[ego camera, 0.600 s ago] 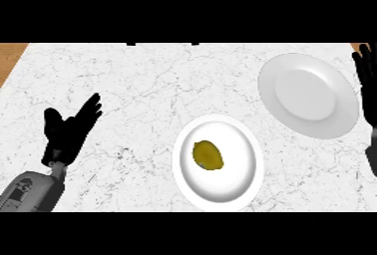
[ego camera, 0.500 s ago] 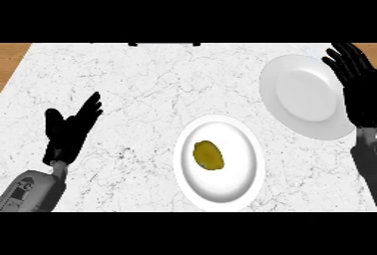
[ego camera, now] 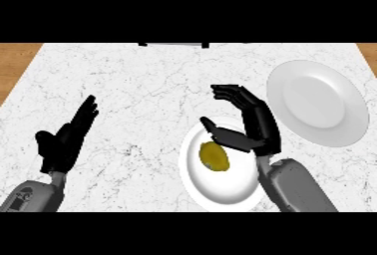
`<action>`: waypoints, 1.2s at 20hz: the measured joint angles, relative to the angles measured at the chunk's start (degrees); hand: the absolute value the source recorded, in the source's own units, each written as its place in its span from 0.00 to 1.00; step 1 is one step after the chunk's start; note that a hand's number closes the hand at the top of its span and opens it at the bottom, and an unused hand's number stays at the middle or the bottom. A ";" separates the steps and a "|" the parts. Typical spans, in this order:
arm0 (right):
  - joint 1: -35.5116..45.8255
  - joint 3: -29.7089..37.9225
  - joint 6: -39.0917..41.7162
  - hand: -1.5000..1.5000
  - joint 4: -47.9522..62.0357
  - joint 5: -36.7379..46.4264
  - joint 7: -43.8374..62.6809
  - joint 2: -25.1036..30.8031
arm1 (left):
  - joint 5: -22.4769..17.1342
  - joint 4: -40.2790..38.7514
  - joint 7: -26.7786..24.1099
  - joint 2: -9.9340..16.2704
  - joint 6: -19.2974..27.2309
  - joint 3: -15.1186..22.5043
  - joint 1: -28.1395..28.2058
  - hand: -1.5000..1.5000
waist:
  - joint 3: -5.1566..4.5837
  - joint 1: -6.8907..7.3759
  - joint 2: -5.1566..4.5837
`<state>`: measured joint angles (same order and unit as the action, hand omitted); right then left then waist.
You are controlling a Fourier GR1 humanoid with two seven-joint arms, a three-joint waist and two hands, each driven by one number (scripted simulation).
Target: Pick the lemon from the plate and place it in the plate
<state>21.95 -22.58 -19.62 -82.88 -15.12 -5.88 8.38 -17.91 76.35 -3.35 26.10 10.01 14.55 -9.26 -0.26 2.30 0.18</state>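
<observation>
A yellow-green lemon lies on the near white plate at the lower middle of the counter. A second white plate stands at the upper right and holds nothing. My right hand hovers over the near plate's upper right part, just above and to the right of the lemon, fingers slightly bent and spread, thumb pointing left, holding nothing. My left hand rests open at the lower left, fingers up.
The white marble counter has a wooden strip beyond its upper left edge. A dark object sits at the counter's far edge.
My right hand has swung from the far plate at the upper right down and left over the near plate, close to the lemon. The left hand has moved slightly left and down.
</observation>
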 measured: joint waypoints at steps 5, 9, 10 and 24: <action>-6.47 -9.59 -6.31 0.00 0.45 3.99 -9.85 -5.86 | 0.09 -1.26 -5.04 -0.27 -1.58 -2.27 3.31 0.50 | 0.18 -1.28 -0.11; -12.90 -12.94 -10.69 0.00 -3.86 9.38 -10.67 -5.05 | 0.63 -1.87 -7.02 -0.54 -2.68 -3.68 4.93 0.50 | 0.21 -2.09 -0.06; -13.81 -12.69 -11.06 0.00 -4.88 10.13 -10.40 -4.44 | 1.17 -2.42 -7.07 -0.89 -2.71 -3.94 4.43 0.50 | 0.22 -2.19 -0.07; -12.30 -16.36 -1.56 0.00 -18.92 23.86 22.25 17.15 | 2.74 -2.83 -7.19 -2.55 -3.13 -5.13 3.97 0.50 | 0.14 -2.56 0.04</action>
<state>9.64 -38.94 -21.17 -101.80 8.75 16.37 25.54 -15.17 73.52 -10.55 23.56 6.88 9.42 -5.29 -0.12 -0.26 0.21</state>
